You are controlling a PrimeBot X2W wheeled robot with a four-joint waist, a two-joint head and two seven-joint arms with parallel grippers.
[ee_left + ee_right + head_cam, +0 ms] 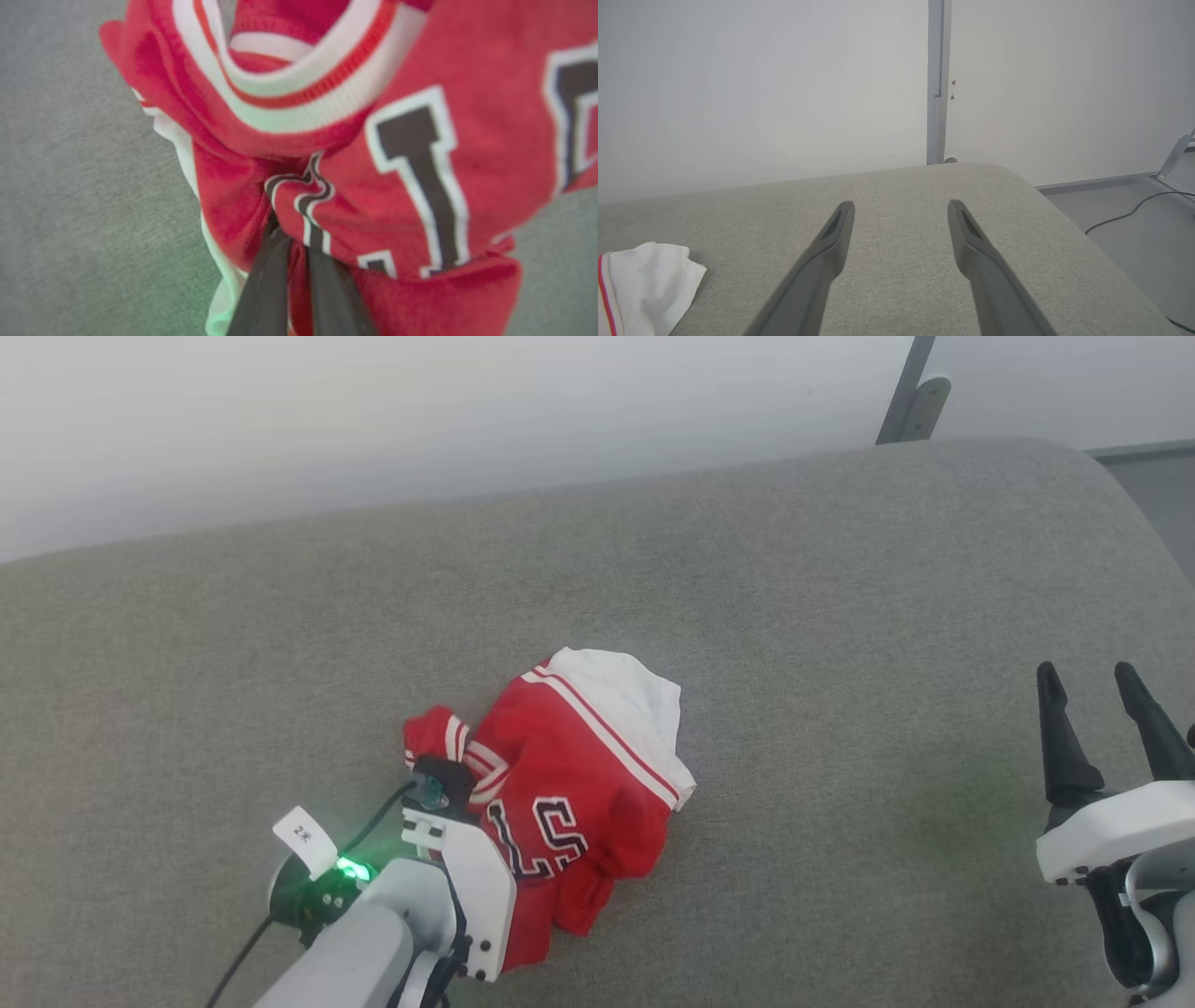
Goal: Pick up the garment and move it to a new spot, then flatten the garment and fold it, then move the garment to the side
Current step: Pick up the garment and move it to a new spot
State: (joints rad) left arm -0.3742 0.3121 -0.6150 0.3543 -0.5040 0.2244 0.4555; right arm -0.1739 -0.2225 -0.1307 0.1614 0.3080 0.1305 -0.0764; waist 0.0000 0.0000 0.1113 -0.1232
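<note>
The grey padded surface (794,569) stretches wide ahead of both my hands. Its far edge runs along a pale wall (373,411). Beyond my right hand and off to its right the surface curves down in a rounded corner, with grey floor (1120,205) and a dark cable (1125,214) past it. Bare grey fabric lies between my two hands and ahead of my right one.

The garment (579,775) lies crumpled on the surface at my left hand, spreading ahead of it and to its right. It is red, with a white sleeve bunched at the far end, red-and-white stripe trim, and dark letters outlined in white, only partly readable among the folds.

My left gripper (294,238) has its two dark fingers together, clamped on a fold of the red chest fabric, with the striped collar band just ahead of the fingertips.

My right gripper (1097,695) is well apart from the garment, over bare surface. Its fingers are spread wide and hold nothing. The white sleeve lies far to its left.
</note>
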